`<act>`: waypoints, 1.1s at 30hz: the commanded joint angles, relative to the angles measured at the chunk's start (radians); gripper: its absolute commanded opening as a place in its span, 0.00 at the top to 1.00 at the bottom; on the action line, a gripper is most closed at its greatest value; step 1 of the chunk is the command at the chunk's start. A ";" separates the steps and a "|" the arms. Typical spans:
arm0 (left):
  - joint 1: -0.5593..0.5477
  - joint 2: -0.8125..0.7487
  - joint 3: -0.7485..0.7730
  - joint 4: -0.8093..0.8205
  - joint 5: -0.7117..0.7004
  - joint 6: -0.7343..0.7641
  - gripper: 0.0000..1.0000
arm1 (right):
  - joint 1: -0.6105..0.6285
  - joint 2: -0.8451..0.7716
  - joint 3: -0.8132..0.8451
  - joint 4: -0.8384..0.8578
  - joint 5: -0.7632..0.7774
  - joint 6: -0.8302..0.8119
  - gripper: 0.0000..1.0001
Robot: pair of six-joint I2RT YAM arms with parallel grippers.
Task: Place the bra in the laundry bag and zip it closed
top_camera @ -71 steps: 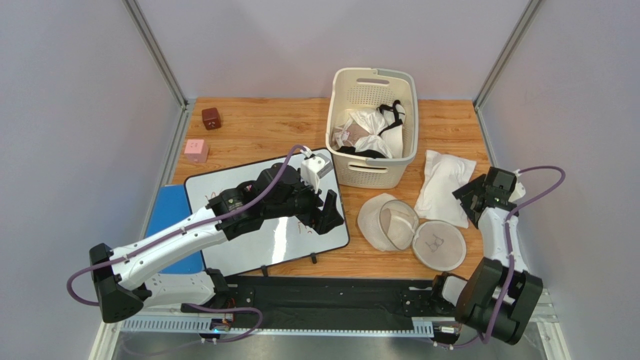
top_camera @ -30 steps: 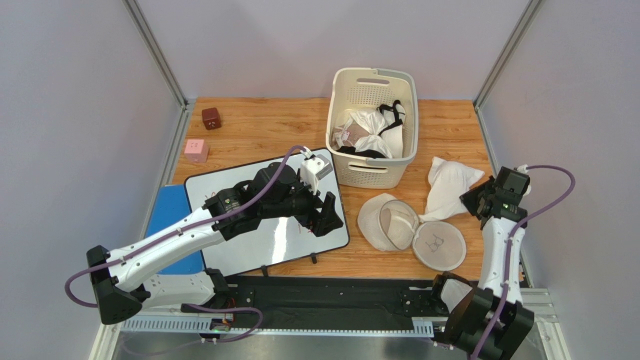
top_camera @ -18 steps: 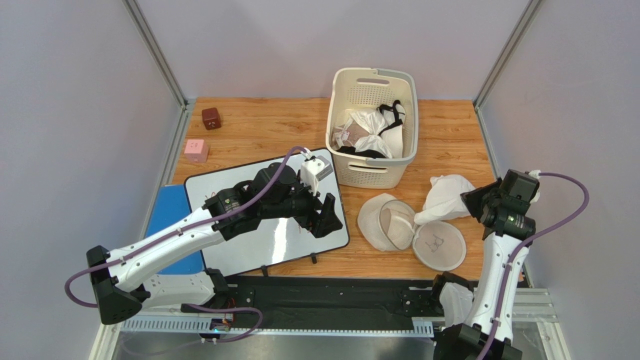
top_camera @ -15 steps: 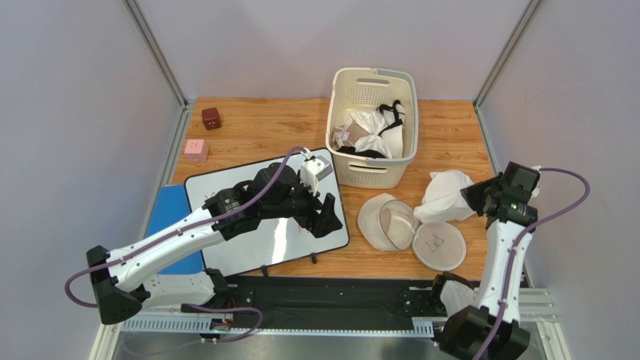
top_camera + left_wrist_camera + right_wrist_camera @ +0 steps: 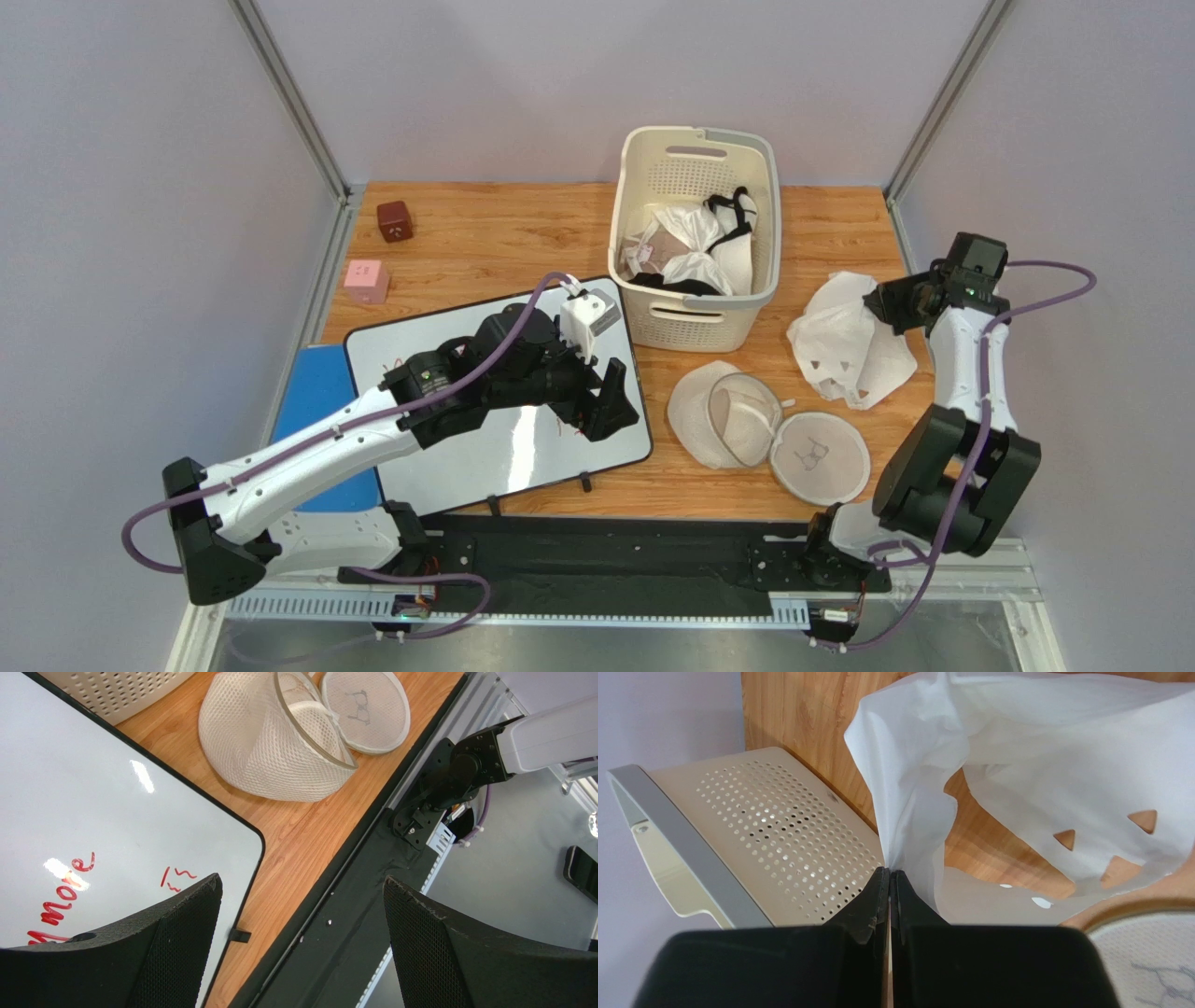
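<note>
Right gripper [image 5: 889, 873] pinches the bra [image 5: 846, 343] by an edge, right of basket [image 5: 697, 319], beyond open bag [image 5: 765, 431]; left gripper [image 5: 615, 403] spread, empty, over whiteboard [image 5: 533, 451]; best lift clear, centre over bag's open half, lower slowly so straps fall inside.

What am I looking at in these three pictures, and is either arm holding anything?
The machine is two robot arms, the left arm and the right arm, bolted at the table's near edge. One picture looks down from above; the other two come from a camera on each wrist. On the table lie a whiteboard, a basket of clothes, a pink cube, a brown cube and the open laundry bag, its two mesh halves spread apart. The right gripper is shut on a fold of the bra, right of the basket. The left gripper is open, holding nothing, near the whiteboard's corner.
</note>
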 commanded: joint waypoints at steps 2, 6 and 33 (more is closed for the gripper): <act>0.005 0.016 0.042 0.009 -0.014 -0.007 0.10 | 0.002 0.122 0.079 0.118 -0.036 0.036 1.00; 0.005 0.027 0.049 0.007 -0.016 -0.010 0.10 | 0.001 0.195 0.115 0.150 -0.047 0.050 1.00; 0.005 0.049 0.033 0.024 0.004 -0.009 0.10 | 0.025 0.407 0.360 -0.100 0.481 -0.554 0.19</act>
